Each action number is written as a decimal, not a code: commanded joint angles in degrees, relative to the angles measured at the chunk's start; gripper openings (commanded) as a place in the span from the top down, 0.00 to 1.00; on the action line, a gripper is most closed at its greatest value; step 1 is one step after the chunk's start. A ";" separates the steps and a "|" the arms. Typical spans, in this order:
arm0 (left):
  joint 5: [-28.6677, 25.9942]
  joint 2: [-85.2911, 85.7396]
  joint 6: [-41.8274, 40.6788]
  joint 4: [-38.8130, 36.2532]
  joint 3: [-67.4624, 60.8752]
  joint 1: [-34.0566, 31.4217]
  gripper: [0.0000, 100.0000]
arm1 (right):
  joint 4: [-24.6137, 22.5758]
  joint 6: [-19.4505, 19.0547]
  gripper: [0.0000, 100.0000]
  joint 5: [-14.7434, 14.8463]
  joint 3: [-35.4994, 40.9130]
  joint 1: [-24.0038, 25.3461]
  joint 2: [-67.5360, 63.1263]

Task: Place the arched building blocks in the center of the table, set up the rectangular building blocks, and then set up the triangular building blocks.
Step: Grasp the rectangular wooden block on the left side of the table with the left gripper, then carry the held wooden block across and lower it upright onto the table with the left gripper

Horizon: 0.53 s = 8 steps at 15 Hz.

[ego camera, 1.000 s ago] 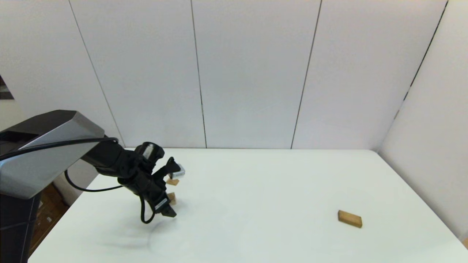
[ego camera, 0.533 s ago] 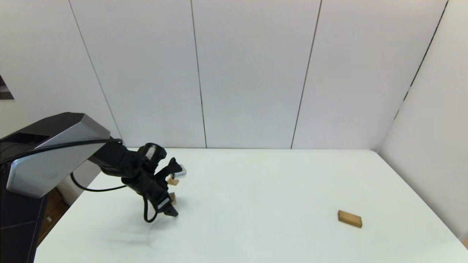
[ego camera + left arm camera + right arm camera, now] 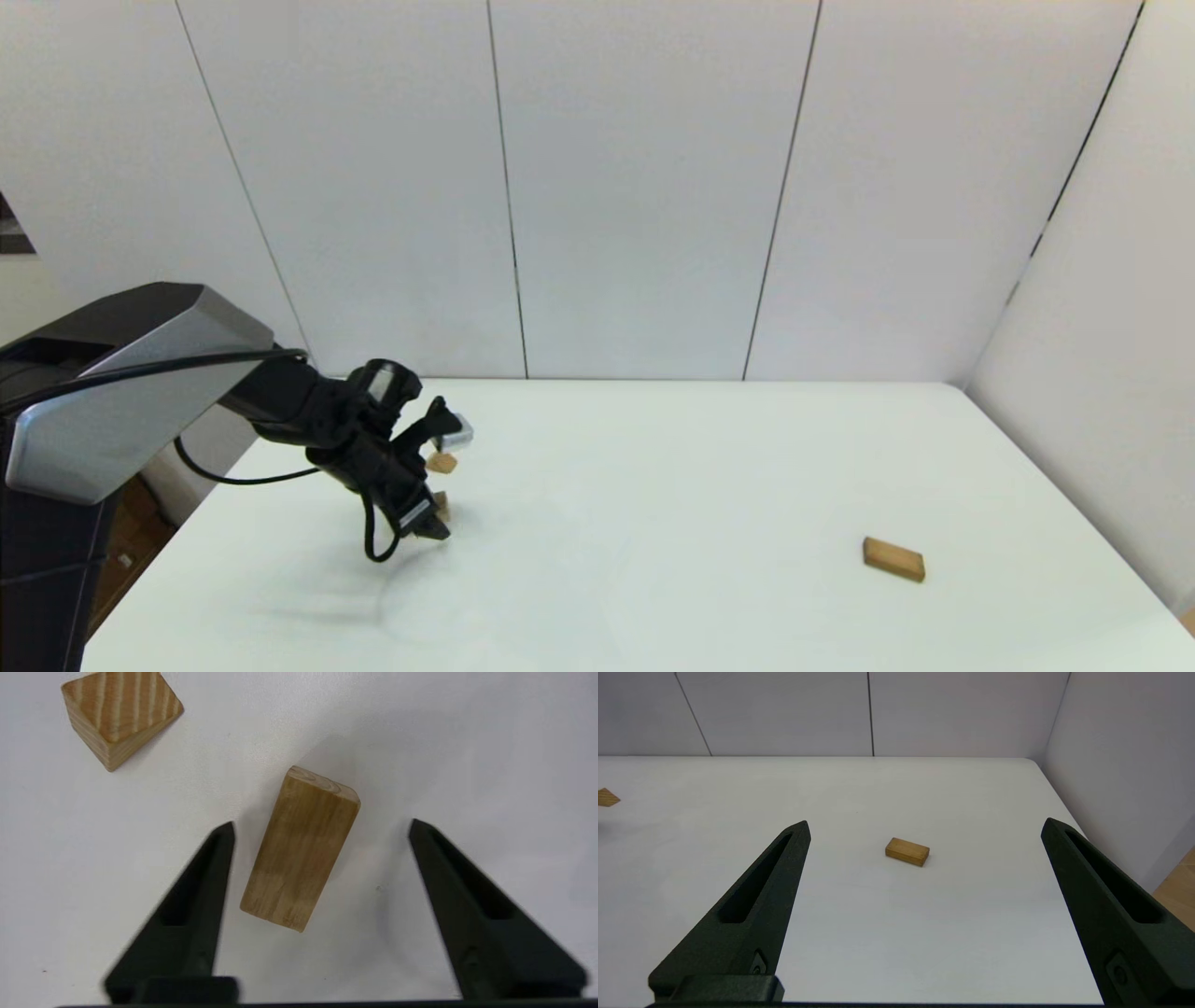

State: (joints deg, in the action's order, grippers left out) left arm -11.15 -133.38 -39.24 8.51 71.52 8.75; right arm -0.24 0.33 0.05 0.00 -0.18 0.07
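My left gripper point(image 3: 321, 823) hangs open over the left side of the table point(image 3: 653, 485), fingers pointing down. Between its fingers lies the arched building block point(image 3: 301, 849), an oblong light-wood piece closer to one finger and touching neither. Its notch does not show from above. In the head view this block point(image 3: 441, 505) is half hidden behind the lower finger. The triangular building block point(image 3: 119, 714) lies just beyond it, also visible in the head view point(image 3: 441, 462). The rectangular building block point(image 3: 893, 558) lies flat at the right, ahead of my open, empty right gripper point(image 3: 925, 822).
White wall panels point(image 3: 653, 187) close off the table's far edge and right side. The left arm's cable point(image 3: 378, 541) loops down close to the tabletop. The right arm is out of the head view.
The left arm has shifted slightly over the two left blocks and is now closing. None of the blocks has moved.
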 commanded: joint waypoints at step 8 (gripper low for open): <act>0.08 0.84 -0.66 1.16 0.02 -1.81 1.00 | -0.02 0.02 0.00 0.04 0.09 0.01 -0.07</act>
State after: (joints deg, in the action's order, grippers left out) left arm -11.02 -132.68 -39.61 9.62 71.47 6.86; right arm -0.24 0.33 0.02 0.00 -0.18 0.07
